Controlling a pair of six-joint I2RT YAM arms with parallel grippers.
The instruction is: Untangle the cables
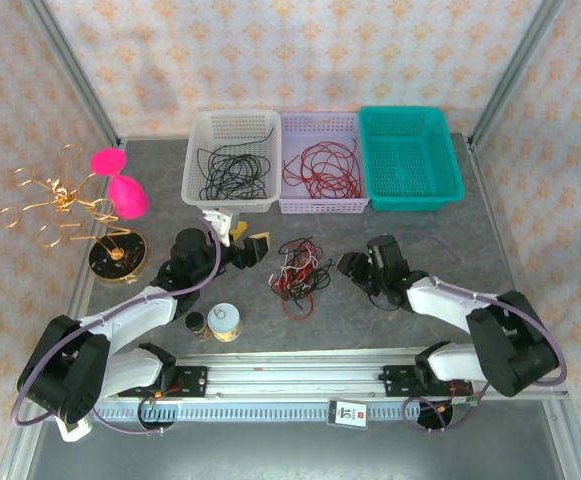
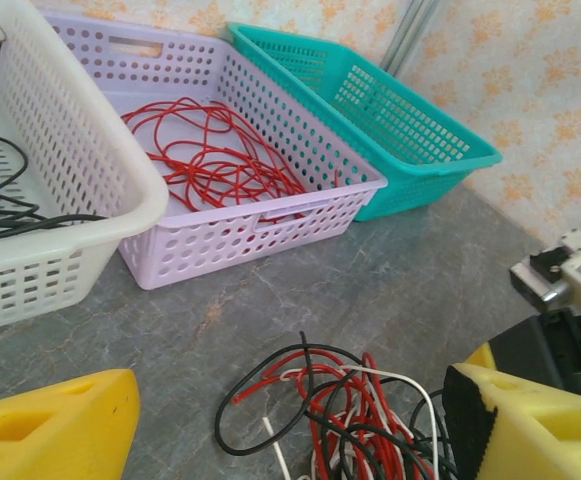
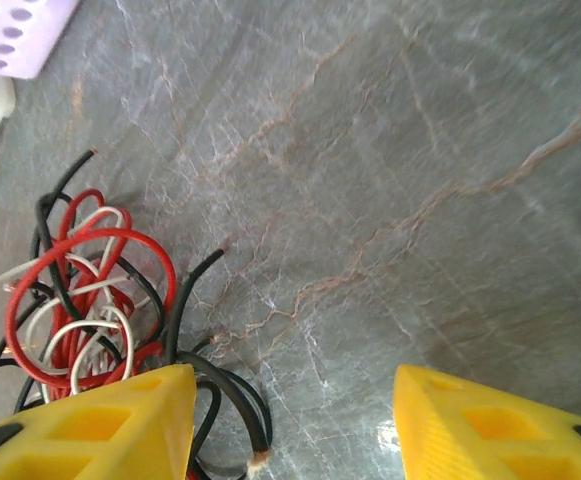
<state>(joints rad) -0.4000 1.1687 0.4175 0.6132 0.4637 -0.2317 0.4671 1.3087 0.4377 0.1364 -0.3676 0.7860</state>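
The tangled bundle of black, red and off-white cables lies on the grey worktop, between the two grippers. The left gripper sits just beside the bundle with its fingers wide apart. The right gripper has its fingers apart too, with bare worktop between them at the bundle's edge, clamping nothing.

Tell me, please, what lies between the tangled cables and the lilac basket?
Nothing: in the left wrist view, bare table separates the tangled cables from the lilac basket.
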